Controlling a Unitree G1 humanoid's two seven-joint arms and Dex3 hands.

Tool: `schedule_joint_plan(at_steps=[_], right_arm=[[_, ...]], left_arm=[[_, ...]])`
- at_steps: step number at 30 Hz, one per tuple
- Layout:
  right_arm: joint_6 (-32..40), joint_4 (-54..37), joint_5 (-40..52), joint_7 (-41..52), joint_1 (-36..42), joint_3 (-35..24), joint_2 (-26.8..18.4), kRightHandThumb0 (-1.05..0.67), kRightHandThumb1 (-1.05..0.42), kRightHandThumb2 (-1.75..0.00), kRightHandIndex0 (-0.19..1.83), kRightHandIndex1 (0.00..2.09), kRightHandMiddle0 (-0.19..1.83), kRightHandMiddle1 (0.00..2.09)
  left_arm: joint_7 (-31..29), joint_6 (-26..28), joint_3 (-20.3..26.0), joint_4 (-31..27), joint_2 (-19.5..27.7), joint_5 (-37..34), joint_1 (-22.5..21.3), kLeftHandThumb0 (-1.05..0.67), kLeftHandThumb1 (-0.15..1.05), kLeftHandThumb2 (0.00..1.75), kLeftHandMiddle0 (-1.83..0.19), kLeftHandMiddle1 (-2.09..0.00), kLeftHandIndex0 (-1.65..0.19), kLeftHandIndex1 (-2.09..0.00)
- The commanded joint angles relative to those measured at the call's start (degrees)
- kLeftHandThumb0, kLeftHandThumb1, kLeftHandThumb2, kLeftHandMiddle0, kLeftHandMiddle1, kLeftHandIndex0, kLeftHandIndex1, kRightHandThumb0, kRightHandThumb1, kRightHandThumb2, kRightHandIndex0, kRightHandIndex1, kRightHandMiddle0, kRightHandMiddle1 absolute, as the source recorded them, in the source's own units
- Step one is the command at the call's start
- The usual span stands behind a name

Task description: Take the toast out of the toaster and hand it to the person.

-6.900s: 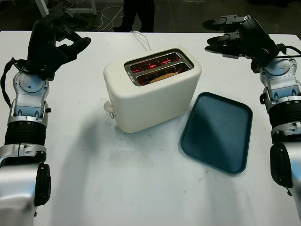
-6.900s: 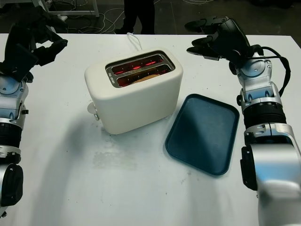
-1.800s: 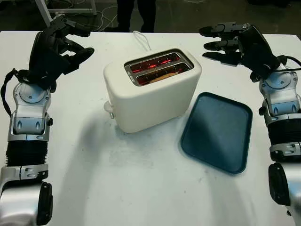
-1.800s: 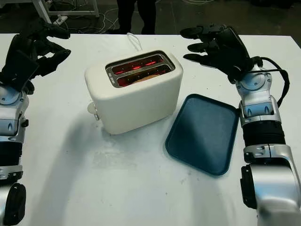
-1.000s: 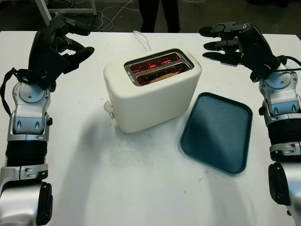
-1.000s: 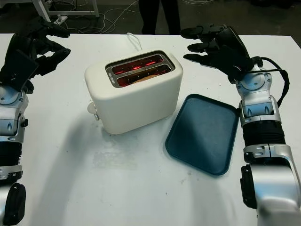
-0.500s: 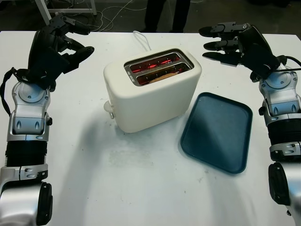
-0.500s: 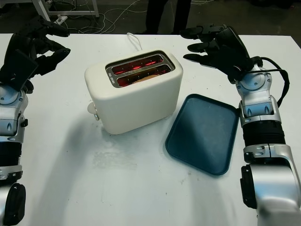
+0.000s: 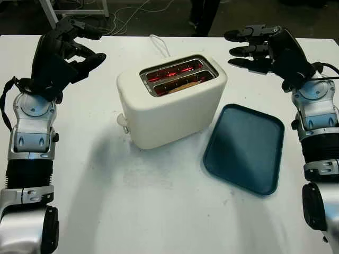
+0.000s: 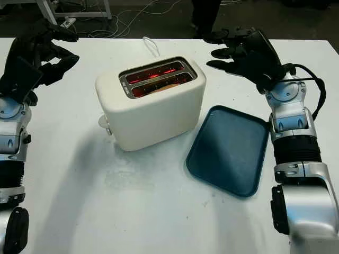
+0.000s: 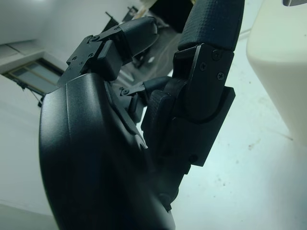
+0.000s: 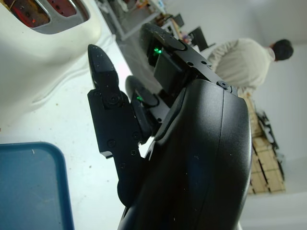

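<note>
Since a moment ago only the person's dark legs (image 9: pixel 204 13) beyond the white worktop (image 9: pixel 159 211) have shifted right. The browned toast (image 9: pixel 183 84) sits in the cream two-slot toaster (image 9: pixel 169 103), slots glowing red. Left hand (image 9: pixel 63 50) and right hand (image 9: pixel 265 45) hover open either side; the dark blue plastic tray (image 9: pixel 246 148) lies beside.

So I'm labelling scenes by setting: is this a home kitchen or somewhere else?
Probably a robotics lab, not a kitchen. The toaster and blue tray sit on a bare white table, loose cables trail over the dark floor behind, and stacked boxes line a wall.
</note>
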Motion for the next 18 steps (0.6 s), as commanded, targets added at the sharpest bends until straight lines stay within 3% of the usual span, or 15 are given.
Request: schedule_joint_plan(at_steps=[1,18], right_arm=[[-0.5,-0.7,0.0,-0.4,-0.5,0.0,-0.3,-0.37,-0.87,0.0,0.87,0.03,0.8,0.0],[0.4,-1.4,0.0,0.1,-0.4,0.0,-0.3,-0.36,-0.88,0.0,0.87,0.03,0.79,0.0]], left_arm=[[0.0,-0.4,0.2,-0.6,0.7,-0.2,0.5,-1.0,0.92,0.1,-0.41,-1.25,-0.37,-1.1],[-0.1,-0.1,0.4,-1.0,0.5,-0.6,0.6,-0.99,0.92,0.08,-0.4,-1.26,-0.36,-1.12]])
